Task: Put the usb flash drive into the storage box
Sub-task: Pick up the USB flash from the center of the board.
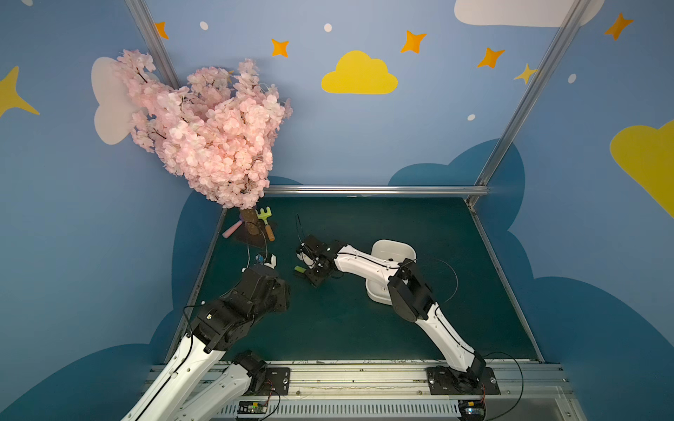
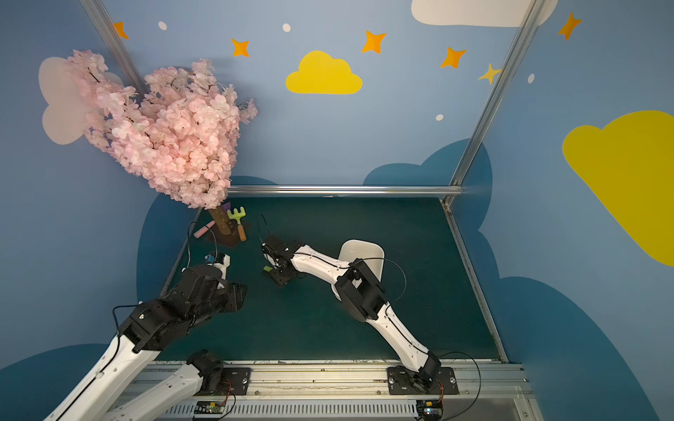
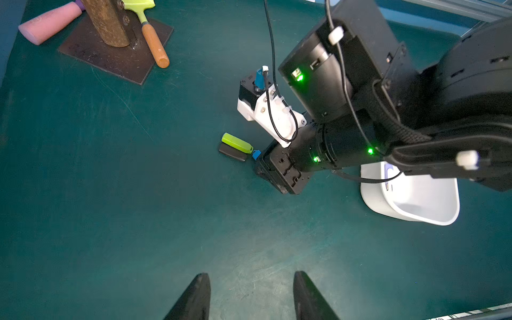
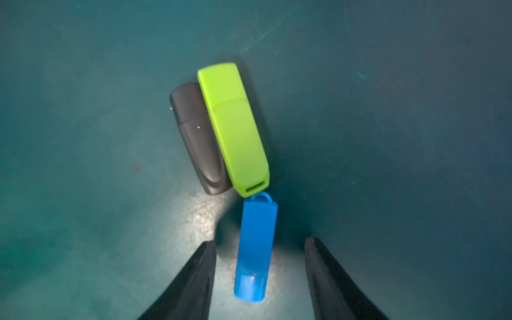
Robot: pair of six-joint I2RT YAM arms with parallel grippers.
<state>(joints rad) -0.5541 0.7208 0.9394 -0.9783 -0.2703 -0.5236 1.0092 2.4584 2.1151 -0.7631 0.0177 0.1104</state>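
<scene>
**Right gripper (image 4: 260,242) set astride the blue usb flash drive (image 4: 256,249), left of the table's (image 1: 328,328) middle.**
Its jaws are spread to either side, no contact being seen; the left gripper (image 3: 250,277) is spread, empty. The drive's loop end lies against the green drive (image 4: 235,130), beside the black drive (image 4: 199,138): either may be dragged along. Open mat is left toward the storage box (image 1: 394,251), nearer the right edge.

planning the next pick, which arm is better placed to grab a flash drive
Right. The right arm has its jaws astride the blue flash drive, not yet touching it, and the storage box sits beside it. The left arm hangs off to the side, nothing between its jaws.
</scene>
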